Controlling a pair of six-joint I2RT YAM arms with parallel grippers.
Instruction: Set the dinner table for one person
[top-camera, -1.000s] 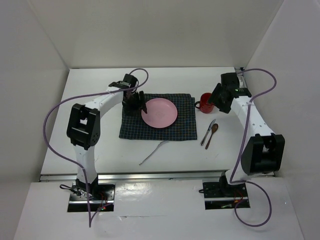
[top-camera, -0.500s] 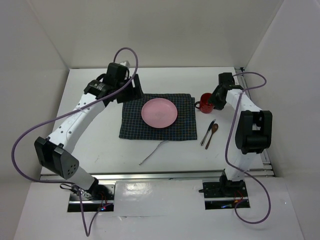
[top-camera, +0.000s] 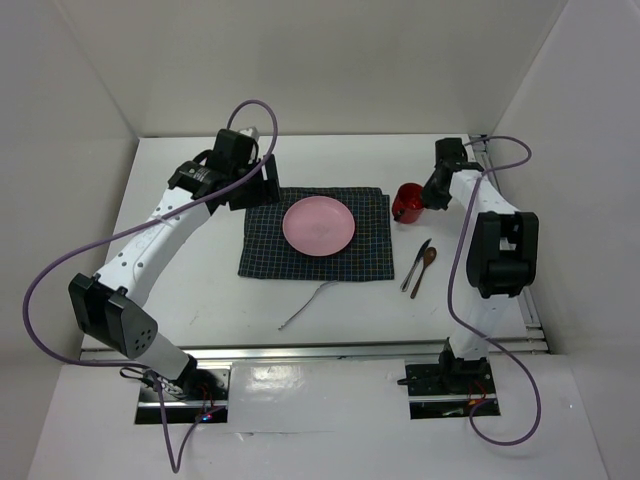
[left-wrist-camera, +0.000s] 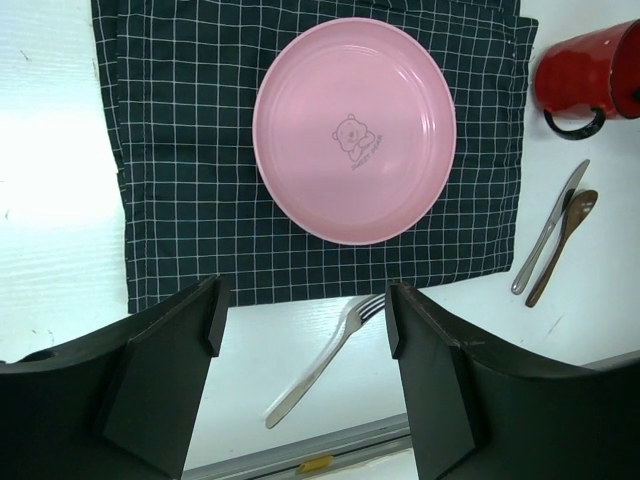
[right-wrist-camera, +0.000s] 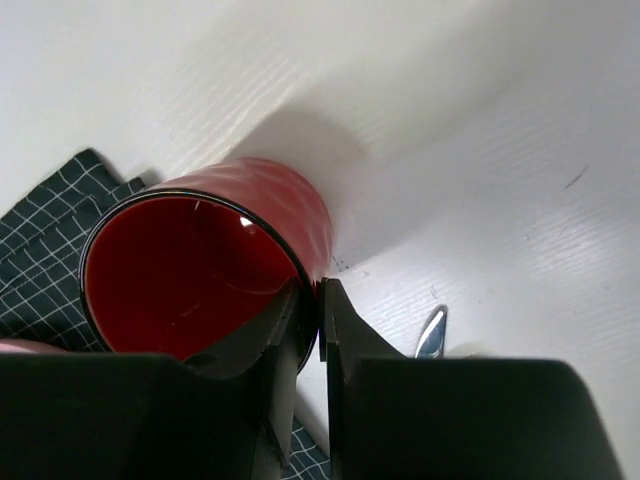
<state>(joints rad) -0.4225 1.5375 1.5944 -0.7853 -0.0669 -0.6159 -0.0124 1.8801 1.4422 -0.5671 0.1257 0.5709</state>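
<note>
The white dinner table (top-camera: 200, 270) carries a navy checked mat (top-camera: 265, 255) with a pink plate (top-camera: 318, 225) on it. A red mug (top-camera: 408, 203) stands just off the mat's right edge. My right gripper (right-wrist-camera: 320, 310) is shut on the mug's wall (right-wrist-camera: 200, 270), one finger inside the rim and one outside. My left gripper (left-wrist-camera: 305, 310) hangs open and empty above the mat's left side, looking down on the plate (left-wrist-camera: 354, 130) and a fork (left-wrist-camera: 320, 365).
A knife (top-camera: 415, 265) and a wooden spoon (top-camera: 424, 270) lie side by side right of the mat, near the mug. The fork (top-camera: 305, 305) lies slanted in front of the mat. A metal rail (top-camera: 300, 350) runs along the near table edge.
My left gripper has lifted away from the plate's left rim and drawn back to the left. My right gripper has reached the mug and shut on its wall.
</note>
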